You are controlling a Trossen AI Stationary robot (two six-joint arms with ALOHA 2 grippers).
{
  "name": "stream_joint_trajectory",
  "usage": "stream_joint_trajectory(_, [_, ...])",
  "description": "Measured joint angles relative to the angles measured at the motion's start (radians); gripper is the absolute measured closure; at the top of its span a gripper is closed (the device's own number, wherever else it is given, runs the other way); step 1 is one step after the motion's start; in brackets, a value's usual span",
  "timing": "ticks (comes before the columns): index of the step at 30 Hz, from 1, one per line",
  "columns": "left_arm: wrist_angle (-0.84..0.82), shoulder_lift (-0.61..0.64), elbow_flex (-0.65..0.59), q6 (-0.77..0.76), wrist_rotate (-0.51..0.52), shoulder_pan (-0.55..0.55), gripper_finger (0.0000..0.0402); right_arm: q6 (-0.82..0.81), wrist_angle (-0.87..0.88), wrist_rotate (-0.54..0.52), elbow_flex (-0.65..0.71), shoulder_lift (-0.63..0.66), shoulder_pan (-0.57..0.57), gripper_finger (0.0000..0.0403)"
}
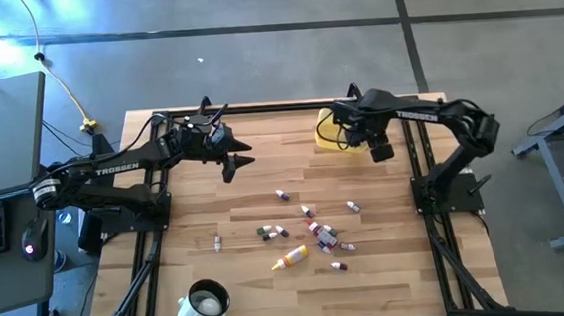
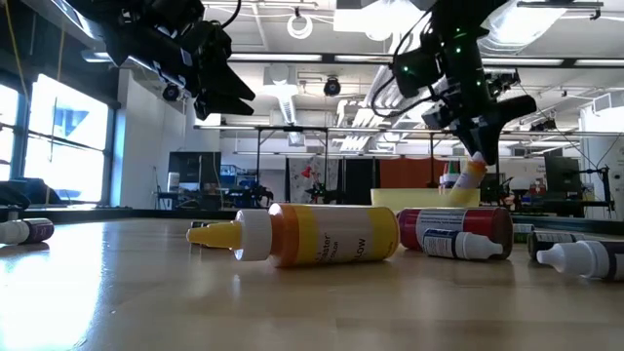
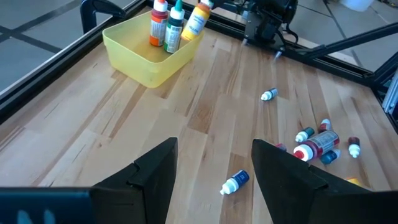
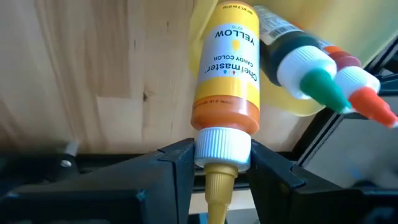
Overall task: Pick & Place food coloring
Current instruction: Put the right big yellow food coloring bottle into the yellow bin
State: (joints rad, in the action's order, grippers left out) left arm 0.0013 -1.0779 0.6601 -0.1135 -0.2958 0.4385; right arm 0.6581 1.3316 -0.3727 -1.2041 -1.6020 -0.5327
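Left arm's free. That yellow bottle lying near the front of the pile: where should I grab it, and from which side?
Grip the yellow bottle across its body, coming straight down. It lies flat on the table, cap pointing away from the pile, so the body gives the widest hold. The open left gripper hovers well behind it.

Bottles scattered mid-table, tray at far right, mug at near edge.
Loose food coloring bottles (image 1: 312, 231) lying in the table's (image 1: 390, 280) middle, toward the right; tray (image 1: 328, 135) behind them, two bottles (image 3: 166, 25) standing inside; right gripper (image 1: 379, 143) over the tray, clamped on a bottle (image 4: 227, 68); left gripper (image 1: 234, 156) well left of the tray, jaws apart; mug (image 1: 201, 311) near left.
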Motion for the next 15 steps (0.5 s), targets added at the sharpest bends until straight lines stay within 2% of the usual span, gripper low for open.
stream_joint_trajectory(5, [0.000, 0.000, 0.000, 0.000, 0.000, 0.000, 0.0195, 0.051, 0.000, -0.050, 0.000, -0.036, 0.000, 0.0284])
stream_joint_trajectory(15, [0.000, 0.000, 0.000, 0.000, 0.003, 0.000, 0.0195, 0.086, -0.015, -0.044, 0.001, -0.042, 0.000, 0.0271])
